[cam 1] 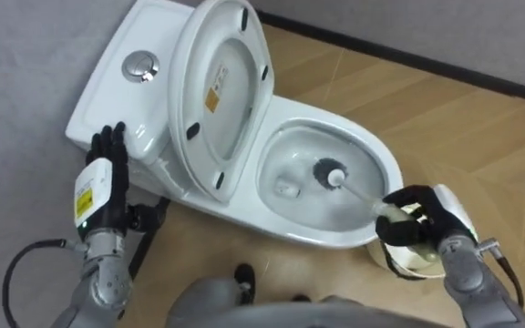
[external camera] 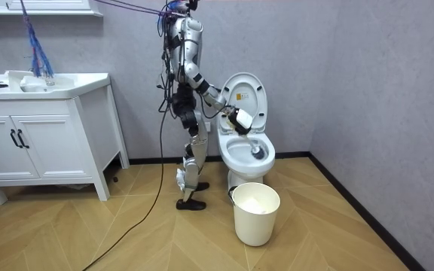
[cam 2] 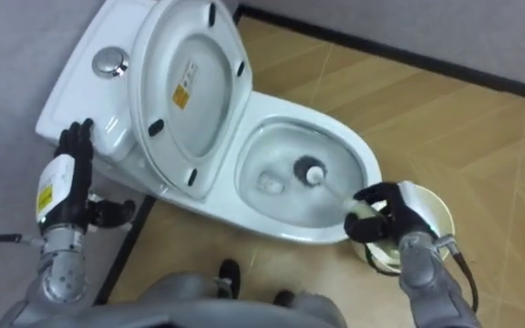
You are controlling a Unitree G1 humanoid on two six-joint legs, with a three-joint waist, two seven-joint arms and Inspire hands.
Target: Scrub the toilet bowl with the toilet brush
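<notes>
I stood close beside the toilet (cam 1: 354, 239), with my right hand (cam 1: 417, 211) curled tight round the pale handle of the brush (cam 1: 334, 174). The dark bristle end was down inside the bowl (cam 1: 386, 164), resting against the sloping wall just beside the water at the bottom. The seat (cam 1: 221, 91) stood up against the tank (cam 1: 121, 96), so nothing blocked my reach.

My left hand (cam 1: 106, 178) was at the front corner of the tank, fingers straight and holding nothing. I could not tell whether it touched the porcelain.

To scrub well, I judged I needed a firm grip and the bristles pressed flat on the wall, not just the tip. Short circling strokes, working round the whole bowl and up under the rim, seemed right. The handle ran at a low slant over the near edge, so I thought I should raise my wrist to get more push. A white bucket (external camera: 256, 213) stood on the floor just under my right hand, and I wanted to keep my elbow off it.
</notes>
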